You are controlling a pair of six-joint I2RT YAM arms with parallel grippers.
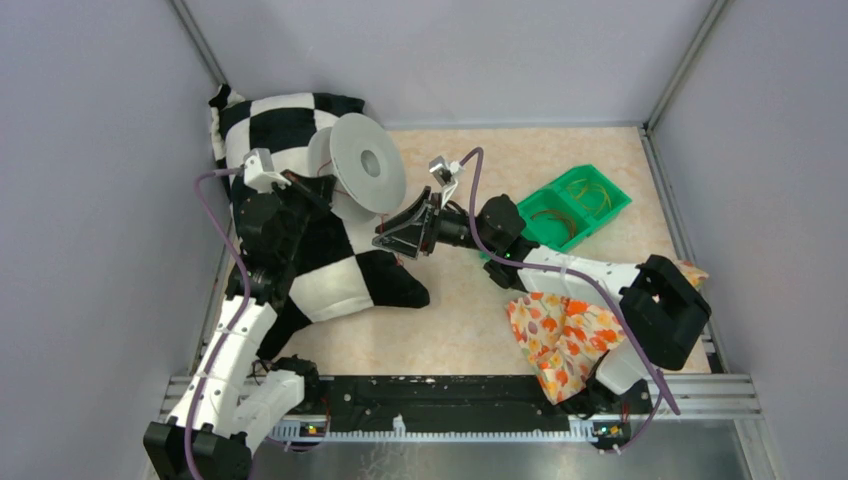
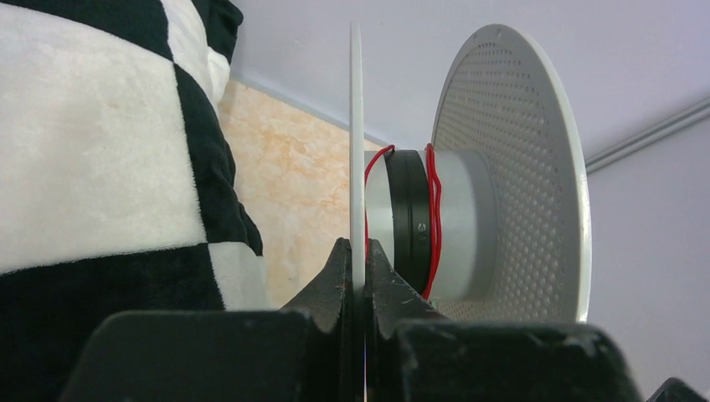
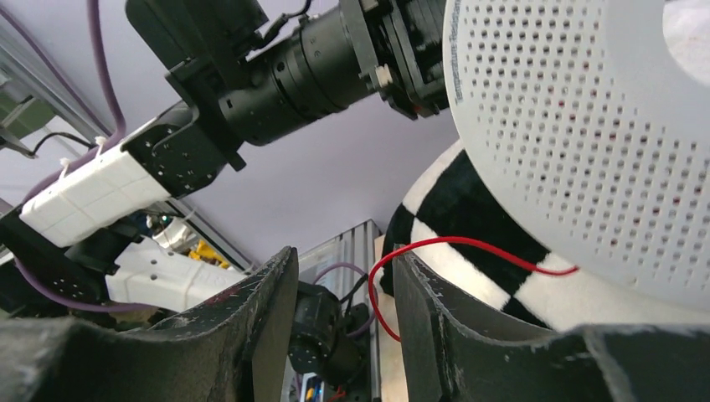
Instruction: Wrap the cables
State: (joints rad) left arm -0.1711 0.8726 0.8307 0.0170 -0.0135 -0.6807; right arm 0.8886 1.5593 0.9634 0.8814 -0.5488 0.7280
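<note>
- The left arm point(image 1: 232, 345) has glossy white shell panels on its lower links, joined by matte black joint housings point(image 1: 265, 228).
- The right arm point(image 1: 585, 272) has the same white shell, plus a bulky, squared black elbow block point(image 1: 665, 312).
- A thick purple cord point(image 1: 213, 215) runs along the left arm, and a second purple cord point(image 1: 470, 200) runs along the right.
- Each wrist carries a small white camera mount point(image 1: 262, 168).
- The left gripper point(image 2: 358, 251) has black wedge-shaped fingers point(image 2: 333, 280), grainy and flecked with pale scuffs.
- The right gripper point(image 3: 345, 260) has broad black fingers point(image 3: 272, 310) with edges worn grey.
- The right wrist view shows the left arm's black ribbed cylindrical wrist point(image 3: 322, 59).
</note>
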